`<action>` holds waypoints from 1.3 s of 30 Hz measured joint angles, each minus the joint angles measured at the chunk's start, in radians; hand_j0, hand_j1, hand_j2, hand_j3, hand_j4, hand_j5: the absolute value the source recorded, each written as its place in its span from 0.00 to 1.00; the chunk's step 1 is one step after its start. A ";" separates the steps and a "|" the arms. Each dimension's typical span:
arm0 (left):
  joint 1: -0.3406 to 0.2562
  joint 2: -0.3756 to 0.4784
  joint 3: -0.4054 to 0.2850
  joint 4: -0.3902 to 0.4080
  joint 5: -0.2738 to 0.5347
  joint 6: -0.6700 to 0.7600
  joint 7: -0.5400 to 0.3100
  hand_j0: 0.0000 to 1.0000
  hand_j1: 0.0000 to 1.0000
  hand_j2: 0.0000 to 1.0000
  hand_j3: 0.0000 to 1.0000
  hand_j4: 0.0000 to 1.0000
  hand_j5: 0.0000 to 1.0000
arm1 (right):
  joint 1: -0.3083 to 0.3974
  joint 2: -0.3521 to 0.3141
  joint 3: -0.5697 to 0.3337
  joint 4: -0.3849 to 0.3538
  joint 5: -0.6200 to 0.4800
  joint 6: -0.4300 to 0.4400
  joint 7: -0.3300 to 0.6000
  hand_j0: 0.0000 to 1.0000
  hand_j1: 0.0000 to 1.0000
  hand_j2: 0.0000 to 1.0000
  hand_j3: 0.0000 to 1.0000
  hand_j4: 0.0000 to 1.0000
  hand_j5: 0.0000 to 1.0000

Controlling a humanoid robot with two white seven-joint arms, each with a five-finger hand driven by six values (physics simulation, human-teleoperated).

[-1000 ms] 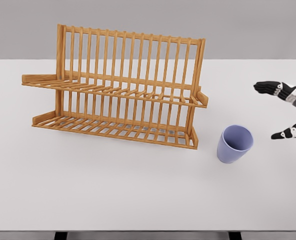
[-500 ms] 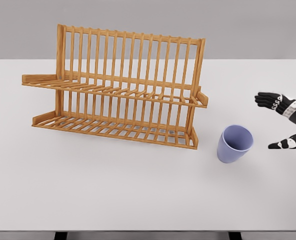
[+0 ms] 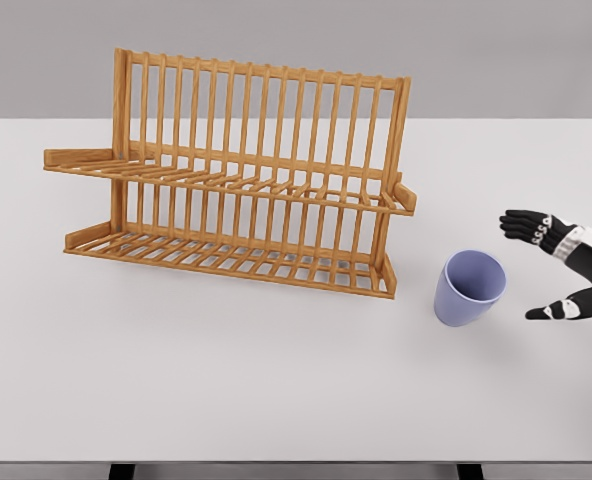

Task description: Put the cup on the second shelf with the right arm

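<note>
Fingers (image 3: 532, 224) of the right hand (image 3: 568, 262) are spread apart and grasp nothing, thumb low and the others high, just right of the lavender cup (image 3: 469, 287) without touching it. That cup stands upright on the white surface (image 3: 276, 380), near the wooden dish rack's (image 3: 236, 180) lower right corner.

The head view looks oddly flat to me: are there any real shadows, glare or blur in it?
Head view: even, soft light, no glare; only faint shadows beside the cup and under the rack; everything sharp, including the right hand at the edge.
</note>
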 measured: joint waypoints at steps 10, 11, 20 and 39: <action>0.000 0.000 0.000 0.000 0.000 0.000 0.000 1.00 1.00 1.00 1.00 1.00 1.00 | 0.006 0.040 0.001 0.021 0.000 0.000 0.000 1.00 1.00 1.00 1.00 1.00 1.00; 0.000 0.000 0.000 0.000 0.000 0.000 0.000 1.00 1.00 1.00 1.00 1.00 1.00 | 0.006 0.042 0.001 0.023 0.000 0.000 0.000 1.00 1.00 1.00 1.00 1.00 1.00; 0.000 0.000 0.000 0.000 0.000 0.000 0.000 1.00 1.00 1.00 1.00 1.00 1.00 | 0.002 0.075 0.003 0.046 0.001 0.000 0.000 1.00 1.00 1.00 1.00 1.00 1.00; 0.000 0.000 0.000 0.000 0.000 0.000 0.000 1.00 1.00 1.00 1.00 1.00 1.00 | 0.002 0.117 0.009 0.062 0.010 0.000 0.000 1.00 1.00 1.00 1.00 1.00 1.00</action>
